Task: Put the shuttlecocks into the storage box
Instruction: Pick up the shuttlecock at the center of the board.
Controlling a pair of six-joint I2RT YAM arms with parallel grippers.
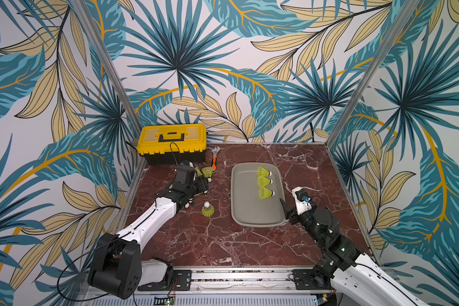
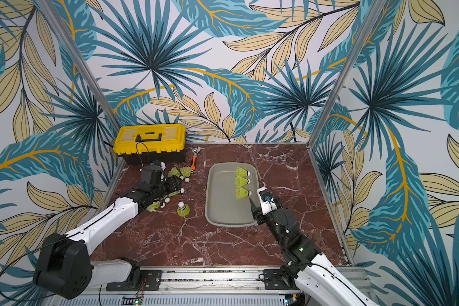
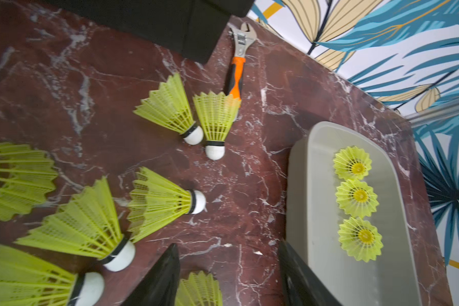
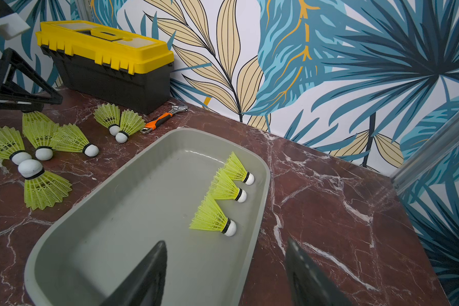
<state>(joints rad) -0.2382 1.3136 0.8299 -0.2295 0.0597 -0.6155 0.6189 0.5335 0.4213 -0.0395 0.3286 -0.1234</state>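
Three neon yellow-green shuttlecocks (image 1: 265, 182) lie in a row along the far right side of the grey storage box (image 1: 245, 209), white tips toward its right rim. Several more lie on the marble at the left (image 3: 159, 201), two of them side by side (image 1: 207, 171) by the wrench, and one stands tip-up (image 1: 208, 209). My left gripper (image 3: 229, 259) is open low over the left cluster (image 1: 203, 182). One shuttlecock skirt (image 3: 199, 288) lies beside its left finger, not gripped. My right gripper (image 4: 225, 265) is open and empty over the box's near right rim (image 1: 288, 204).
A yellow-lidded black toolbox (image 1: 172, 139) stands in the back left corner. An orange-handled wrench (image 1: 214, 159) lies just right of it, touching one shuttlecock skirt. Patterned walls and metal posts close in the marble table (image 1: 249, 246) on three sides.
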